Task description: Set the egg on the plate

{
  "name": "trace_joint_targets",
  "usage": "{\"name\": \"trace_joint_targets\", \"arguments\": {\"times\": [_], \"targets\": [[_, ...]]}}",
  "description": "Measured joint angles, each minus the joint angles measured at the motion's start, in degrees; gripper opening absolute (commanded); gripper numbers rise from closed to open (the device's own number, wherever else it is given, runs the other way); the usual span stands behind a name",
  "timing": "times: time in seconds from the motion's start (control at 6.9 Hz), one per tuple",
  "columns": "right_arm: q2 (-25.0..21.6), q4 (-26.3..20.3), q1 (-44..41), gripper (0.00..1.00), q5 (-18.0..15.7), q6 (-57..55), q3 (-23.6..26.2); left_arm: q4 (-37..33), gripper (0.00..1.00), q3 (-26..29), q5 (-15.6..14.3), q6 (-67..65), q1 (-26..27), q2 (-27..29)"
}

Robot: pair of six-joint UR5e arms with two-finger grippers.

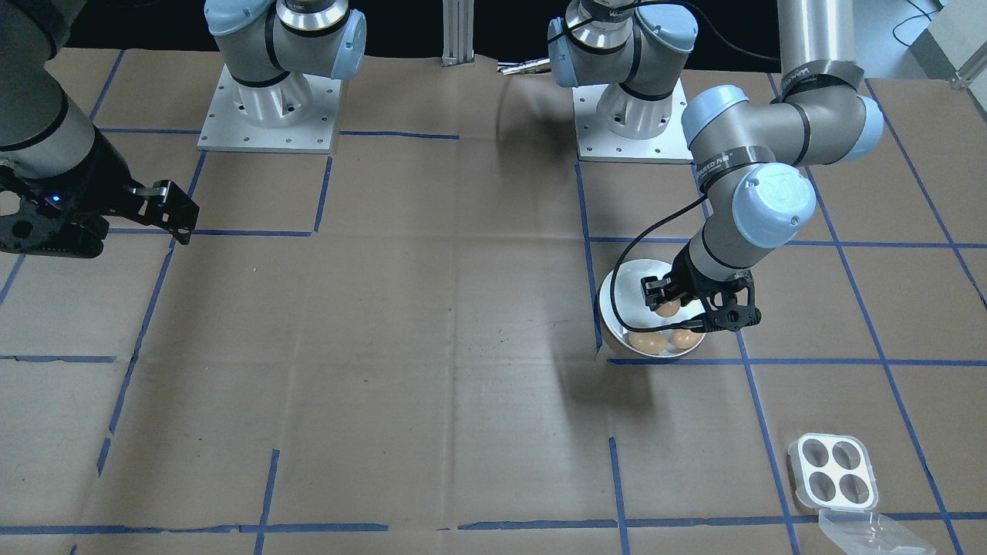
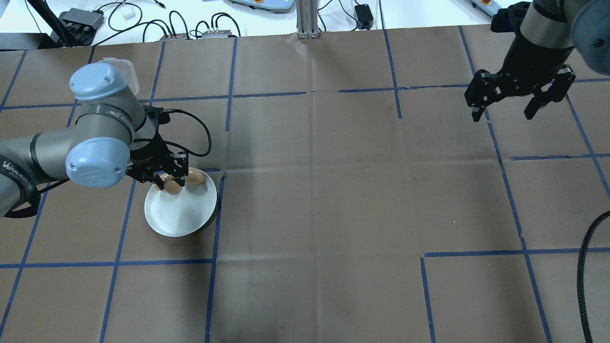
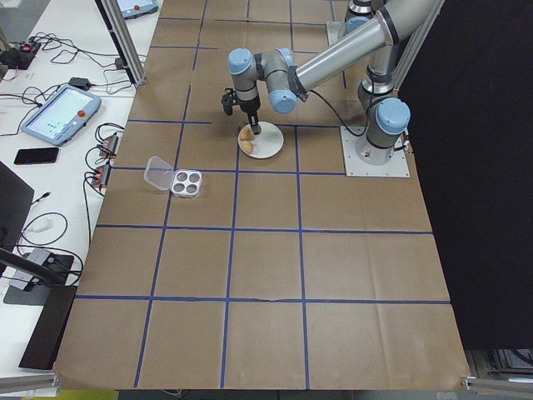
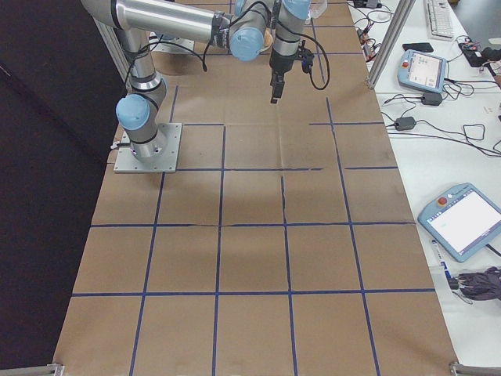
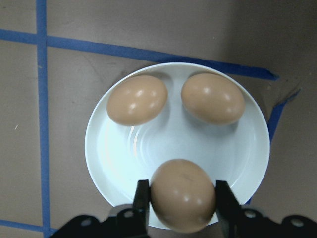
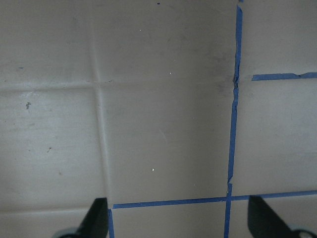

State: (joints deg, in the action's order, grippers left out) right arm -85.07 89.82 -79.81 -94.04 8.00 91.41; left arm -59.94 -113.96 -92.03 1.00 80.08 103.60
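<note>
A round white plate point(image 5: 119, 163) sits on the brown table cover with two brown eggs lying side by side on its far part, one point(image 5: 137, 99) beside the other point(image 5: 213, 98). My left gripper point(image 5: 182, 198) is shut on a third egg point(image 5: 183, 193), held over the plate; whether it touches the dish I cannot tell. From the front, this egg point(image 1: 668, 307) sits between the black fingers above the plate point(image 1: 619, 308). Overhead, the left gripper point(image 2: 171, 183) is at the plate's point(image 2: 181, 216) far edge. My right gripper point(image 2: 505, 112) hangs open far across the table, with nothing in it.
A small square egg tray point(image 1: 834, 470) with four hollows and its clear lid point(image 1: 871, 532) lie near the table edge beyond the plate. Blue tape lines point(image 6: 232, 124) grid the cover. The left arm's cable point(image 2: 200, 138) loops beside the plate.
</note>
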Motion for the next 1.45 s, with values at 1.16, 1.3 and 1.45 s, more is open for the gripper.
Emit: {"name": "trace_joint_targets", "arguments": {"times": [1.16, 1.3, 1.45], "targets": [[0.0, 0.0, 0.0, 1.0, 0.0, 0.0, 0.0, 2.0, 1.0, -0.2, -0.5, -0.1, 0.4, -4.3], [0.0, 0.0, 0.0, 1.0, 0.0, 0.0, 0.0, 1.3, 1.0, 0.0, -0.5, -0.1, 0.3, -7.4], [0.0, 0.0, 0.0, 1.0, 0.0, 0.0, 0.0, -0.8, 1.0, 0.3, -0.3, -0.1, 0.3, -10.9]]}}
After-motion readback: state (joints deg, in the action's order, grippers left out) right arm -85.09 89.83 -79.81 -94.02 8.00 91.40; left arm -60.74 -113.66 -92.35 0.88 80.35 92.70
